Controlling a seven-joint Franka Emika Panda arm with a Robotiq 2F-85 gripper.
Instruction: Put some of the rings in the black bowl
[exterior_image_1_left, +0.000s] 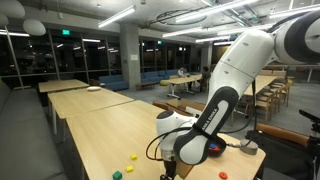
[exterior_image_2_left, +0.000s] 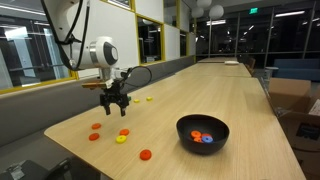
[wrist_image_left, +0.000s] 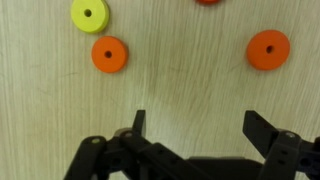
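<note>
Exterior views oblique, wrist down past hand (wrist_image_left: 195, 118)

Your work surface is a long pale wood table (exterior_image_2_left: 235, 95), seen in both exterior views. Behind it you have more tables (exterior_image_1_left: 70, 88); one carries a white dish (exterior_image_1_left: 93, 89). Cardboard boxes (exterior_image_2_left: 285, 95) stand just beside the long table. Ceiling strip lights (exterior_image_1_left: 115, 17) are lit. The windows (exterior_image_1_left: 25, 60) are dark.

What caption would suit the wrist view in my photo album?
Open gripper over a wooden table, facing a yellow ring, an orange ring beside it and a second orange ring apart.
</note>
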